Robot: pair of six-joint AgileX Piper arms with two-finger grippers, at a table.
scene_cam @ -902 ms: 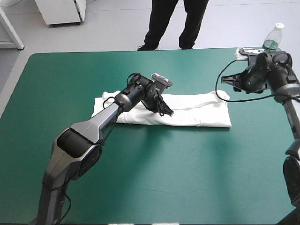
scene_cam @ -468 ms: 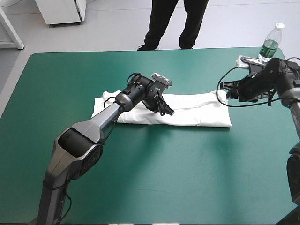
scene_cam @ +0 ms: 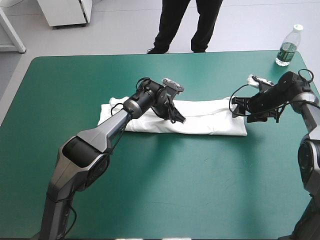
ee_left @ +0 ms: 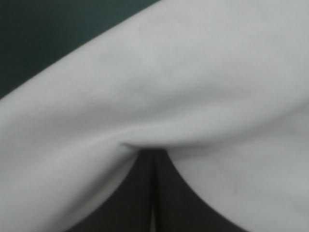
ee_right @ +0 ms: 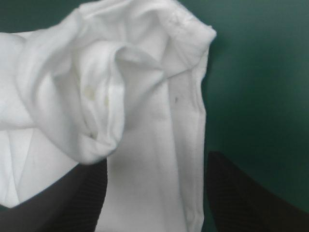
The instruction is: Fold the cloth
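Right jaws have dropped, wide open, astride the T-shirt (scene_cam: pixel 210 117) end; left jaws are shut at its middle.

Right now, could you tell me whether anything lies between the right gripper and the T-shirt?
Nothing visible does: the right gripper, open, straddles the T-shirt at its end, and the bottle stands far off on the table.

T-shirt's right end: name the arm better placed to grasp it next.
Right. Its open gripper straddles that end of the T-shirt; the left gripper is shut at the middle.
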